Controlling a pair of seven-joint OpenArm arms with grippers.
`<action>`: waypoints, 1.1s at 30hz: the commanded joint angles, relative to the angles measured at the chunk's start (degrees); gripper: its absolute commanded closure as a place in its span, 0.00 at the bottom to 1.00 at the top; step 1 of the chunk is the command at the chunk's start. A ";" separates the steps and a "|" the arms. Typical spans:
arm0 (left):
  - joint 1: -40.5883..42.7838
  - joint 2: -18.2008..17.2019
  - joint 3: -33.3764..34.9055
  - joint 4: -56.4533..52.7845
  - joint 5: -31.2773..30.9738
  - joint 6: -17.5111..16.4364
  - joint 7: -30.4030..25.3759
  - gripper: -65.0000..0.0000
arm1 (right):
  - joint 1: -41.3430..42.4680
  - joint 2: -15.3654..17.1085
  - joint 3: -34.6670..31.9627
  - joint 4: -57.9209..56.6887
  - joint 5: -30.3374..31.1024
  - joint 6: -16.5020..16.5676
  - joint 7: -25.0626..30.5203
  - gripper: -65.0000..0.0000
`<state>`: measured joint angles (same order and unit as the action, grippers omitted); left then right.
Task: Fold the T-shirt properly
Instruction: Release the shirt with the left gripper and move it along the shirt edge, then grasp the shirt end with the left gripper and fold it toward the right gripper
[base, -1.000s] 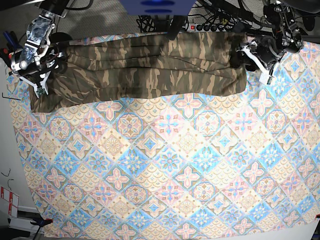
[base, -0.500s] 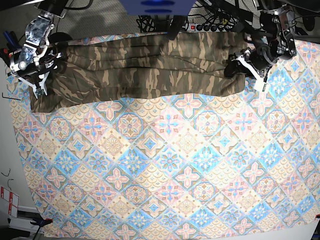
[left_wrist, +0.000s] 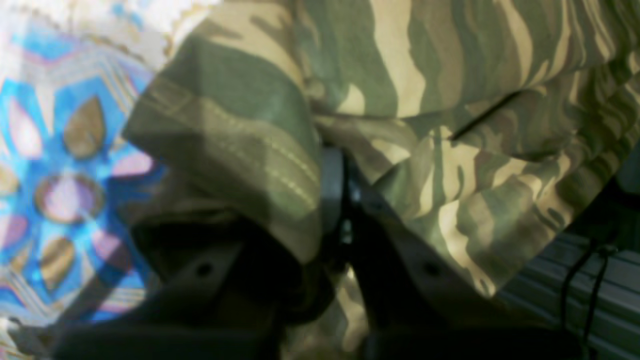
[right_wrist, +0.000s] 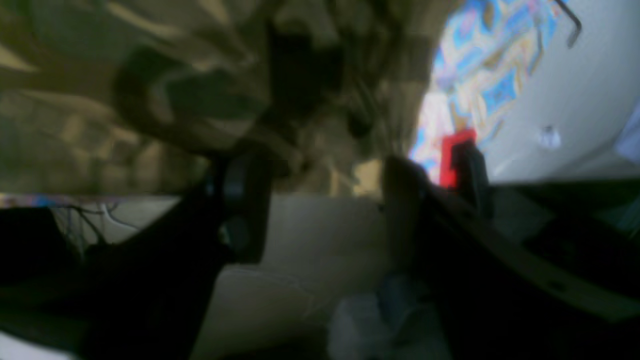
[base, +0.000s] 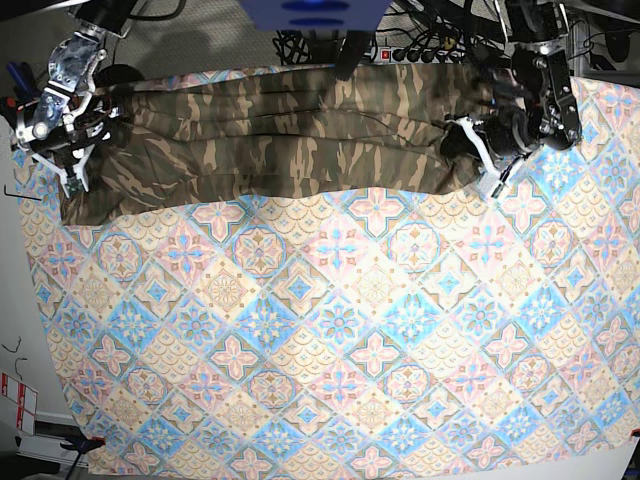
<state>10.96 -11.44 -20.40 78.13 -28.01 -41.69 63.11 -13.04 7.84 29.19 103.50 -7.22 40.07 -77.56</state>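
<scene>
In the base view, the left gripper (base: 478, 152) has been moved inward and closed on the T-shirt (base: 290, 130), which lies at twelve o'clock on the patterned cloth (base: 340, 330). In the left wrist view, fabric is pinched. The right gripper (right_wrist: 320, 200) is seen open, probably empty. No writing is readable.

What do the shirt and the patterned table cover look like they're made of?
T-shirt: soft woven or knit cloth, matte, camouflage print; it creases and bunches, with stitched hem lines in the left wrist view. Table cover: lies flat with a printed tile pattern and a slight sheen, probably cloth or vinyl; the pictures leave that open.
</scene>
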 joint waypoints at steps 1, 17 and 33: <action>-0.98 -0.21 -1.71 0.16 2.73 1.69 0.14 1.00 | 0.33 0.82 0.48 0.72 -0.47 -0.07 0.06 0.45; -16.98 -7.85 -3.46 -9.78 12.41 1.69 0.49 1.00 | 0.33 0.74 0.48 0.72 -0.47 -0.07 0.77 0.45; -2.30 2.69 -0.21 20.11 14.69 1.69 9.46 1.00 | 0.33 0.74 4.00 0.72 -0.47 -0.07 0.77 0.45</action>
<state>9.30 -8.54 -20.60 96.95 -12.38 -39.88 73.14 -13.04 7.57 32.99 103.28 -7.40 40.07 -77.10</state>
